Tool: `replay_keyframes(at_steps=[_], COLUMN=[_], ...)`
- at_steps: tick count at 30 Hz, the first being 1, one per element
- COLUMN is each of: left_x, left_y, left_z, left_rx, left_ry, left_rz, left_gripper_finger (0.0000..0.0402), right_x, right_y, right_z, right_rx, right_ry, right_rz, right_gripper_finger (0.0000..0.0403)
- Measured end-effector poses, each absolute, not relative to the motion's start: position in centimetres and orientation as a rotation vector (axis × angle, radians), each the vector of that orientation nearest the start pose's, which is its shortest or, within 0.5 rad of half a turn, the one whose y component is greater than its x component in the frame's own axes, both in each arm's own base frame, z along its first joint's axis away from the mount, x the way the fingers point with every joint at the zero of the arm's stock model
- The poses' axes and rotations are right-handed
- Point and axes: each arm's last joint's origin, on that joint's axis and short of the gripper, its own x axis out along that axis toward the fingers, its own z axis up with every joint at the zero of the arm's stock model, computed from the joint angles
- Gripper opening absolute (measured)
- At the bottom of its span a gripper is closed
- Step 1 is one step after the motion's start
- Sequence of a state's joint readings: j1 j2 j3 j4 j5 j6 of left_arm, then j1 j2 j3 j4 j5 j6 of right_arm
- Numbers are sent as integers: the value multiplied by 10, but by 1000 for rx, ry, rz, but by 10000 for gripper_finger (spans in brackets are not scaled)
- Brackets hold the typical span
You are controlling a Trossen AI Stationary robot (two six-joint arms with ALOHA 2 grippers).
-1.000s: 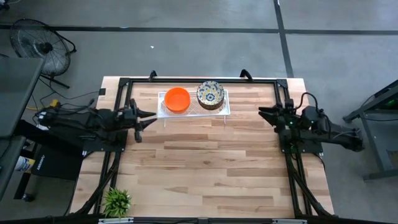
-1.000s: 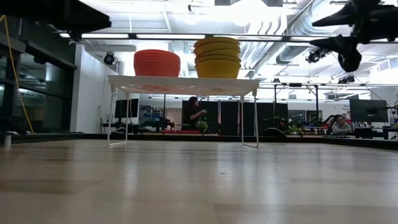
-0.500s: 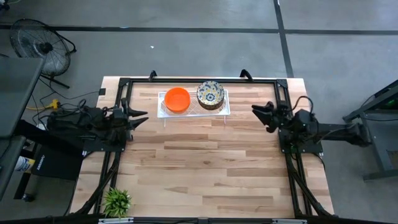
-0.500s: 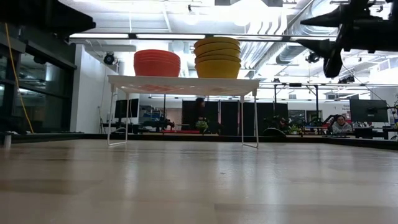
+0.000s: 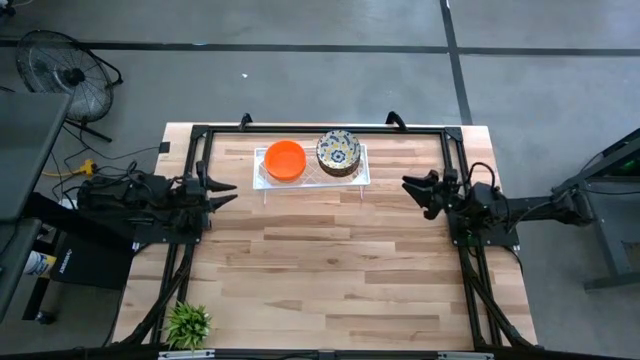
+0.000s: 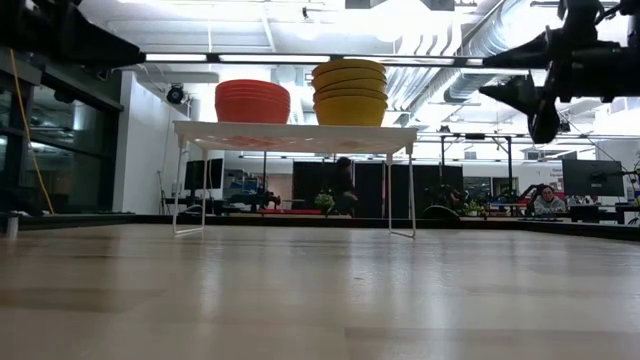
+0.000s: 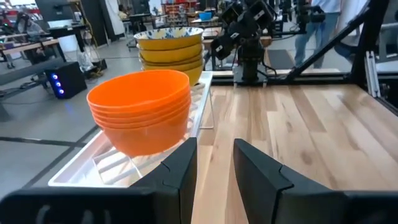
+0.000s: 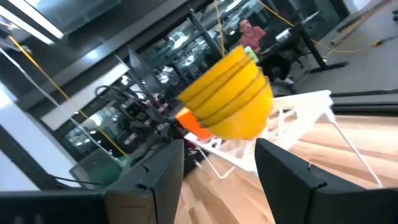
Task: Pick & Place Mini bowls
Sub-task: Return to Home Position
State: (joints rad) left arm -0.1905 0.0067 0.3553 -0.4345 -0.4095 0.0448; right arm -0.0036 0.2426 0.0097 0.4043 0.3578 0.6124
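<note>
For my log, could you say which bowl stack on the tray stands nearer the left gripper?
The plain orange stack, toward the left gripper; the patterned stack stands toward the right gripper.

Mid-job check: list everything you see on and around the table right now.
orange bowls: one nested stack, glossy orange, on the rack's left part
patterned bowls: one nested stack, cream with blue-green pattern inside and yellow outside, on the rack's right part
white rack: one, white lattice top on thin legs, at the far middle of the table
table: one, light wood planks, black frame
plant: one, small and green, at the table's near left corner
fan: one, dark, on the floor beyond the far left corner
standing person and seated person: in the room behind
left gripper: dark, left of the rack, jaws apart, empty
right gripper: dark, right of the rack, jaws apart, empty
</note>
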Motion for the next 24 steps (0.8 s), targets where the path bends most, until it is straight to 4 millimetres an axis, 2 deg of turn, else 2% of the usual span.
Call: replay_keyframes(at_steps=[5, 12, 19, 24], left_x=[61, 60, 63, 73], left_y=[-1, -2, -3, -5], left_z=[235, 227, 230, 219], left_rx=[79, 98, 86, 121], left_ry=[112, 192, 130, 85], left_rz=[181, 141, 125, 123], left_gripper_finger=[101, 101, 101, 101], right_x=[106, 104, 105, 104], right_y=[-10, -5, -4, -6], right_z=[179, 174, 173, 172], right_rx=[650, 683, 554, 461], right_ry=[-223, -116, -81, -88], right_rz=[-303, -140, -106, -167], right_gripper_finger=[185, 185, 185, 185])
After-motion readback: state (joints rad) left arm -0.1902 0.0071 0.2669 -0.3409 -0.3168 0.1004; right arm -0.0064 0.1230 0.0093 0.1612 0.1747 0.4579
